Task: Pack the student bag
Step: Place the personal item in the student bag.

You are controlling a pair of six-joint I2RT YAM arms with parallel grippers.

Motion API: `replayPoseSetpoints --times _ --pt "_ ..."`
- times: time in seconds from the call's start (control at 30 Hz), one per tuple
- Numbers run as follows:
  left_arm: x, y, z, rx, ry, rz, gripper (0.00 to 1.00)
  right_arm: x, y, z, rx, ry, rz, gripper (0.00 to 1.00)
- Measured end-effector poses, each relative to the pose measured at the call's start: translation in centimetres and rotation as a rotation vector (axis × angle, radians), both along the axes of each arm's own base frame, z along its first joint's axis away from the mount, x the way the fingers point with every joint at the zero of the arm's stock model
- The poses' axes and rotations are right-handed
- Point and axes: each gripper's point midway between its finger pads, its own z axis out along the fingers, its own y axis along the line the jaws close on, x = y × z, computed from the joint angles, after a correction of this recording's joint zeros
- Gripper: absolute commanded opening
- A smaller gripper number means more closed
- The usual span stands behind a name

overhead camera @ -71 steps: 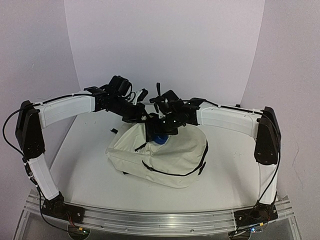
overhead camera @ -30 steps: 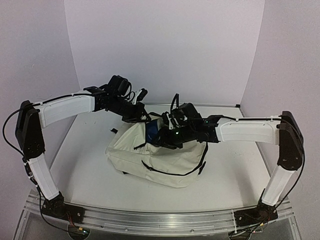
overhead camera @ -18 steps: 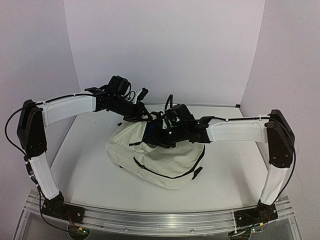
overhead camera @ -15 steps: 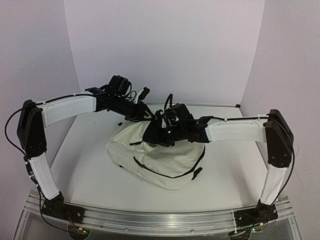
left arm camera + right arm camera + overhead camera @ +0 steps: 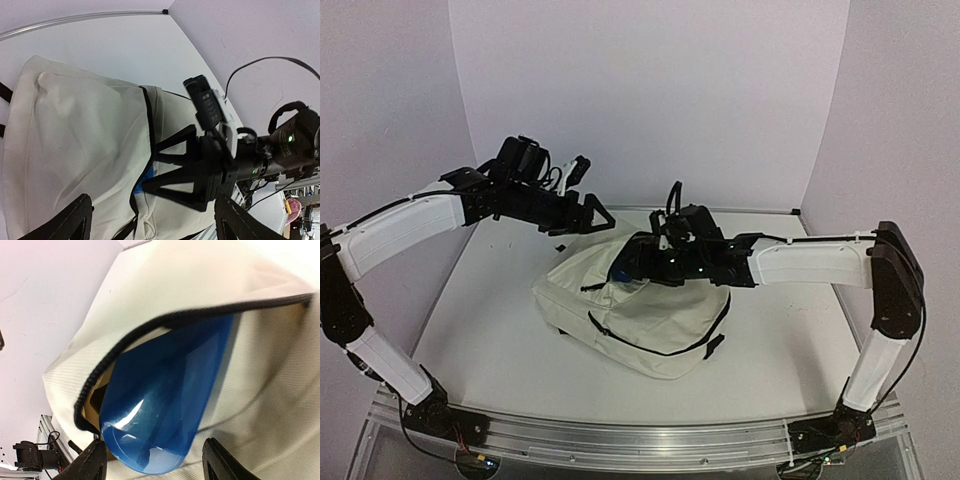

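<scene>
Left hand [image 5: 596,216] lifted above student bag [image 5: 655,325].

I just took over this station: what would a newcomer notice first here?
The big cream bag lies in the middle of the table, a shiny blue item sticking out of its unzipped mouth. The right gripper sits open at that mouth, while the left gripper hangs open above the bag's far side.

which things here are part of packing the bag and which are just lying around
For the job: backpack; blue plastic thing sitting in its opening.
Just there: table; back wall.
</scene>
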Motion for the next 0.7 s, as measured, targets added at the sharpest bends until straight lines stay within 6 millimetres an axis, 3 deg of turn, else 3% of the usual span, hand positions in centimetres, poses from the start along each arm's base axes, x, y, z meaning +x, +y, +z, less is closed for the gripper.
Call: replayPoseSetpoints --times 0.13,0.2,0.47,0.7 --pt "-1.1 1.6 -0.1 0.016 0.016 0.03 0.56 0.0 -1.2 0.6 0.006 -0.006 -0.031 0.6" --pt "-2.0 2.0 -1.1 0.03 0.056 0.016 0.53 0.0 -1.8 0.8 0.011 -0.001 -0.053 0.57" --pt "-3.8 2.3 -5.2 0.094 0.201 -0.005 0.57 -0.2 -2.0 0.3 0.025 0.025 -0.063 0.47" --pt "-3.6 2.1 -7.4 0.151 0.228 0.008 0.54 -0.2 -0.9 0.0 0.061 0.04 -0.038 0.38"
